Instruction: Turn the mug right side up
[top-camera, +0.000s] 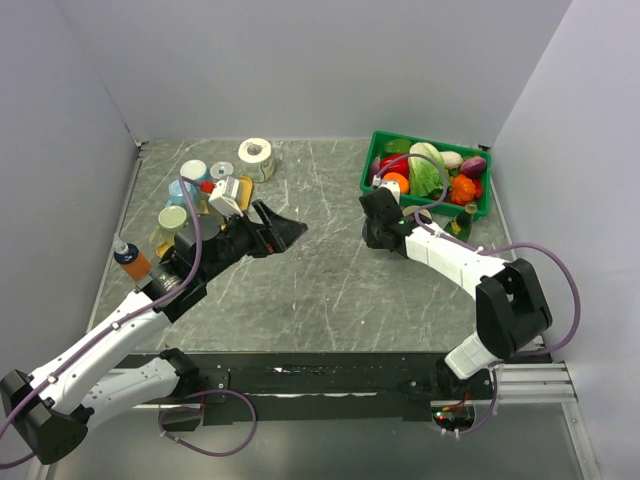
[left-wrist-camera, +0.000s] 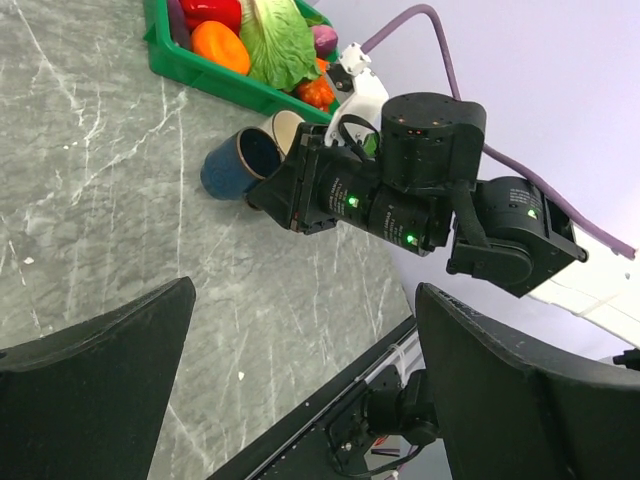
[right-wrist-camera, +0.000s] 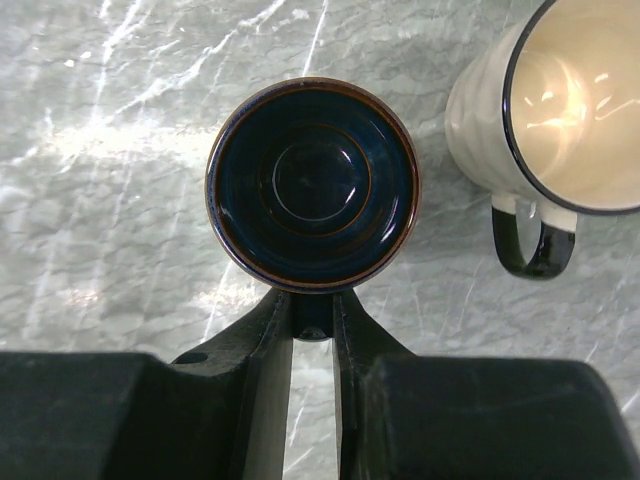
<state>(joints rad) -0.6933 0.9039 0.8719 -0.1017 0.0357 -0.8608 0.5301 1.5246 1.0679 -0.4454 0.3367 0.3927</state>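
Note:
The mug (right-wrist-camera: 312, 180) is dark blue, and the right wrist view looks straight into its open mouth. My right gripper (right-wrist-camera: 312, 322) is shut on its handle. The left wrist view has the mug (left-wrist-camera: 232, 168) tilted low over the grey table, held out ahead of the right gripper (left-wrist-camera: 285, 190). From above, the right gripper (top-camera: 378, 215) hides the mug. My left gripper (top-camera: 285, 232) stands open mid-table with nothing between its fingers (left-wrist-camera: 110, 350), well to the left of the mug.
A white mug (right-wrist-camera: 545, 110) with a dark handle stands close beside the blue one. A green basket (top-camera: 372, 152) of vegetables is at the back right. Cups, a paper roll (top-camera: 256, 155) and an orange bottle (top-camera: 130, 262) crowd the back left.

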